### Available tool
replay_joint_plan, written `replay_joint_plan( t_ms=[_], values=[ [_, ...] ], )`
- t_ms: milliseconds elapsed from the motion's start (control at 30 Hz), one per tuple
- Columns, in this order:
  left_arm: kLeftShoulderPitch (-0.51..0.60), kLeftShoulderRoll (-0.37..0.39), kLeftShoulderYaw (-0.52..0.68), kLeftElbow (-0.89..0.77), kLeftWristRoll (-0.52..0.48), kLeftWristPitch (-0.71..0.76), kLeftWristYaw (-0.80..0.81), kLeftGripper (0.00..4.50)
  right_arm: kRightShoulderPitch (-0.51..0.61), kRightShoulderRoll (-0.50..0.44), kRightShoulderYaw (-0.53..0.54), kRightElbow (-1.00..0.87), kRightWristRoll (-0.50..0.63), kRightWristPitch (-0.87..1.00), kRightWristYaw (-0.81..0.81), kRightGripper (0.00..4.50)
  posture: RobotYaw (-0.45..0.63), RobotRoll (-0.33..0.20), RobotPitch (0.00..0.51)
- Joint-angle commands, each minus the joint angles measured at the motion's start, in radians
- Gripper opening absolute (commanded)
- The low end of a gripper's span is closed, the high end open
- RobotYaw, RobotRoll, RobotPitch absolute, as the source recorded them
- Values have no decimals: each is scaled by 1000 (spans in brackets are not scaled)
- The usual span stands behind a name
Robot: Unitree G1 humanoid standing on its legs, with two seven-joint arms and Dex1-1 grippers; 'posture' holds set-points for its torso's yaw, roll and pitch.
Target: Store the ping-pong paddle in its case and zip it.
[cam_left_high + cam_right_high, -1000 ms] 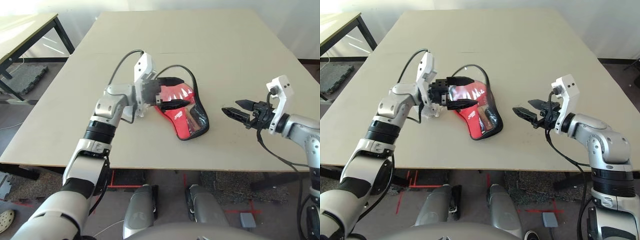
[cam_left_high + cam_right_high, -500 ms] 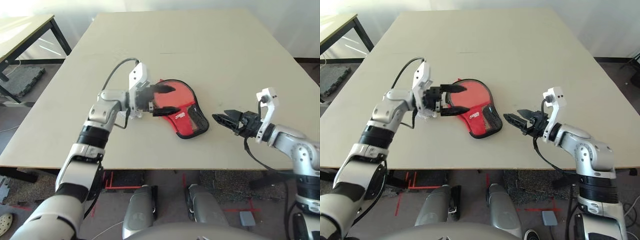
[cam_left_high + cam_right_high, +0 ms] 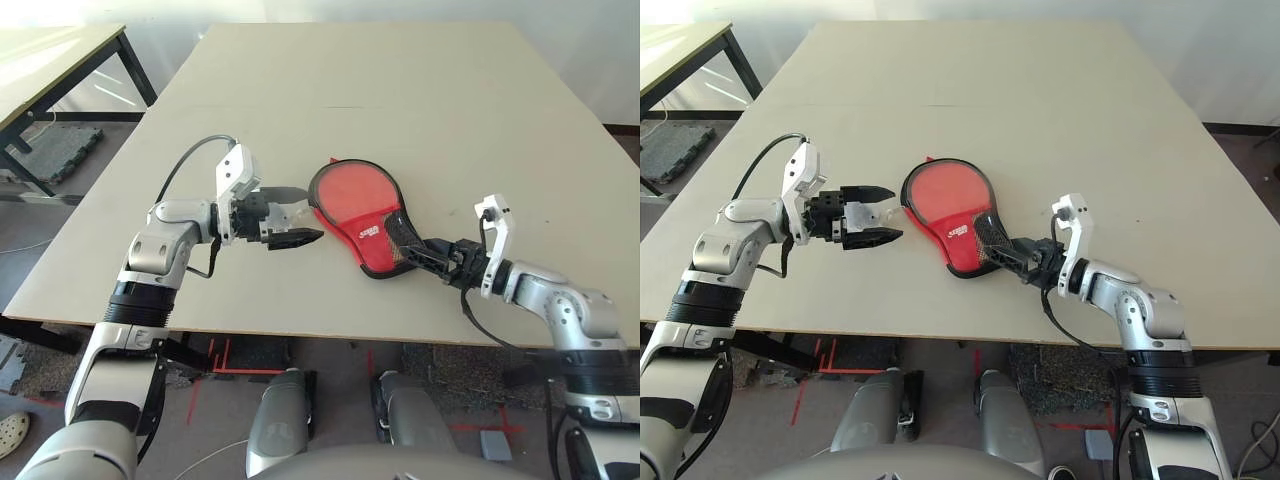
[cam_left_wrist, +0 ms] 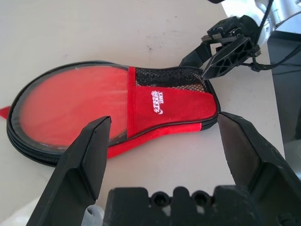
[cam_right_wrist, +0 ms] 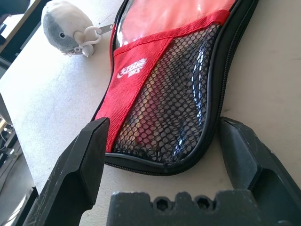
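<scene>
Red case (image 3: 363,218) slants, narrow end toward robot.

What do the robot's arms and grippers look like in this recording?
Both arms are silver-grey and white with ribbed black bands and rounded joints. Each ends in a black left gripper or right gripper with two tapering, angular fingers. A white bracket rises near each wrist, and black cables loop alongside.

Charm beside the case's edge (image 5: 112,52), free table (image 3: 480,120)

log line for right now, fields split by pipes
left gripper: open, empty | right gripper: open, astride case handle end | case: flat on table
</scene>
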Motion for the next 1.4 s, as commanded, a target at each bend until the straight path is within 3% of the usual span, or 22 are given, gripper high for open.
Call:
replay_joint_plan(
  t_ms=[33,367,400,600,1400],
  values=[
    [5,6,0,-17,-9,7,6,4500,26,19,26,-8,4,24,-13,3853,122,0,87],
    [-6,8,0,7,-3,-6,3,4500,31,42,1,10,2,44,-62,188,117,0,91],
    [-6,8,0,8,-3,-7,2,4500,32,41,-3,13,5,46,-64,20,117,0,91],
    [-3,9,1,11,-2,-12,4,4500,62,12,-31,7,23,60,-52,20,113,0,94],
    [-31,8,-13,6,-6,2,-9,4500,393,-300,-194,-85,172,151,120,20,76,0,102]
  ],
)
